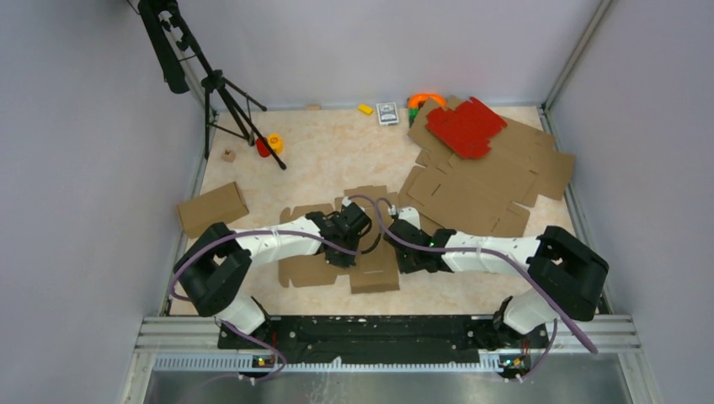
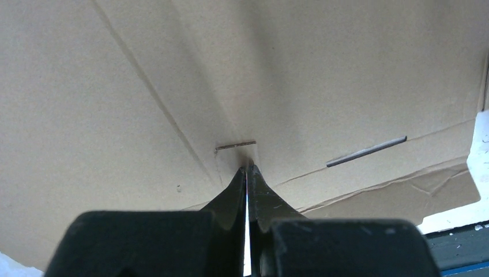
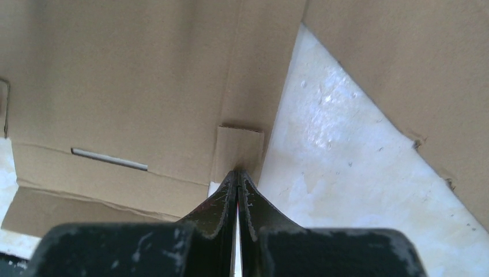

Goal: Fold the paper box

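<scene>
The paper box (image 1: 375,271) lies flat and unfolded on the table between my two arms, a brown die-cut sheet with flaps and slots. My left gripper (image 1: 360,238) is over its middle. In the left wrist view the jaws (image 2: 248,169) are shut, with the tips against the cardboard (image 2: 323,81) at a crease, beside a short slit (image 2: 235,145). My right gripper (image 1: 392,241) is at the sheet's right side. In the right wrist view its jaws (image 3: 237,172) are shut, with the tips at the edge of a small tab (image 3: 240,147) of the sheet.
A folded brown box (image 1: 212,208) lies at the left. A pile of flat brown sheets (image 1: 488,189) with a red sheet (image 1: 465,126) on top fills the back right. A black tripod (image 1: 215,84) stands at the back left, and small items (image 1: 271,145) lie along the far edge.
</scene>
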{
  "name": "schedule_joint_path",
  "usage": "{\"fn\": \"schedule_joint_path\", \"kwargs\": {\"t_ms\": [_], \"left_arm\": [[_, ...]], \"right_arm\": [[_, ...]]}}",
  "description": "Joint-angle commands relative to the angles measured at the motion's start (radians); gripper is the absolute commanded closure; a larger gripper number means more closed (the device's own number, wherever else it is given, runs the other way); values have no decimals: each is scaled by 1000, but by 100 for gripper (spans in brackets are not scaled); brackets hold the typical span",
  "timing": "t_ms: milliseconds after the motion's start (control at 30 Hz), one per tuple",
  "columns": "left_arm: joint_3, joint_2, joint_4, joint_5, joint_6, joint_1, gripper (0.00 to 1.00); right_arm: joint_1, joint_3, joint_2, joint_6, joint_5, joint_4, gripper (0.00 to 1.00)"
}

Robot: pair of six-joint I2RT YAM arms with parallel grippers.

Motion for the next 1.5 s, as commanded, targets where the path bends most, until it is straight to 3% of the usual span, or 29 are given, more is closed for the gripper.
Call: {"fn": "schedule_joint_path", "kwargs": {"t_ms": [0, 233, 533, 667, 800, 933, 967, 1067, 1100, 1200, 1267, 1367, 1467], "left_arm": [[18, 8, -6, -51, -7, -5, 100], [49, 41, 0, -58, -1, -5, 100], [97, -50, -40, -22, 25, -2, 100], [176, -135, -70, -13, 69, 33, 86], [264, -175, -85, -9, 123, 104, 79], [311, -149, -58, 66, 160, 223, 74], [313, -138, -32, 80, 164, 260, 66], [324, -96, 33, 134, 172, 318, 57], [336, -77, 48, 144, 174, 331, 55], [403, 1, 56, 169, 184, 360, 49], [449, 53, 61, 187, 201, 374, 43], [501, 118, 82, 209, 216, 398, 39], [569, 199, 72, 242, 219, 429, 42]], "right_arm": [[10, -56, -13, 32, -106, -139, 100], [18, -73, -47, 57, -80, -162, 100], [-14, 17, -94, 7, -46, -205, 100], [-82, 112, -146, -56, -85, -219, 99], [-140, 206, -177, -113, -109, -232, 94], [-207, 238, -189, -155, -148, -205, 89], [-230, 241, -188, -165, -161, -194, 88], [-317, 242, -187, -180, -221, -153, 87], [-354, 243, -184, -183, -258, -133, 86], [-435, 261, -161, -185, -327, -84, 57], [-461, 285, -123, -194, -349, -70, 53], [-467, 297, -54, -197, -420, -32, 64], [-466, 263, -4, -173, -538, 68, 86]]}}
